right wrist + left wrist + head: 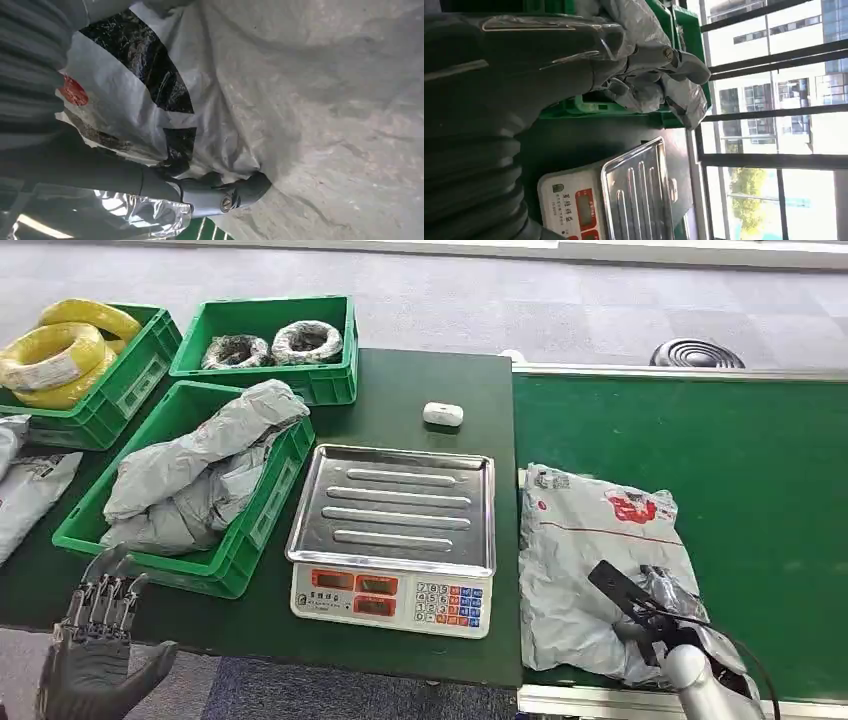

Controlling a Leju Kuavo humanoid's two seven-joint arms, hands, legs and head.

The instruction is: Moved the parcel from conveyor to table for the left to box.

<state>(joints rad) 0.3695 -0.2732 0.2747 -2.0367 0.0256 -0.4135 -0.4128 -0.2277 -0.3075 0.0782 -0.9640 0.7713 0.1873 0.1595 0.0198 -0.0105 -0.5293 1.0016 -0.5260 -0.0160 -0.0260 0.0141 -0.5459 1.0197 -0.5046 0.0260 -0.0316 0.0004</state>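
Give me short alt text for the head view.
The robot's right hand rests on a grey parcel on the green conveyor. Beside it stand a scale and a green crate of grey parcels; the left hand hovers open.

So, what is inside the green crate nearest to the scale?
The green crate holds crumpled grey parcel bags, heaped above its rim. What lies under them, and the crate's floor, is covered. The scale beside it has a bare tray.

Right robot hand point(668, 612) fingers on parcel point(590, 550)

Nothing is reading clearly: the scale point(392, 597) is showing blurred keypad markings, and the parcel point(590, 540) is bearing an illegible red logo.
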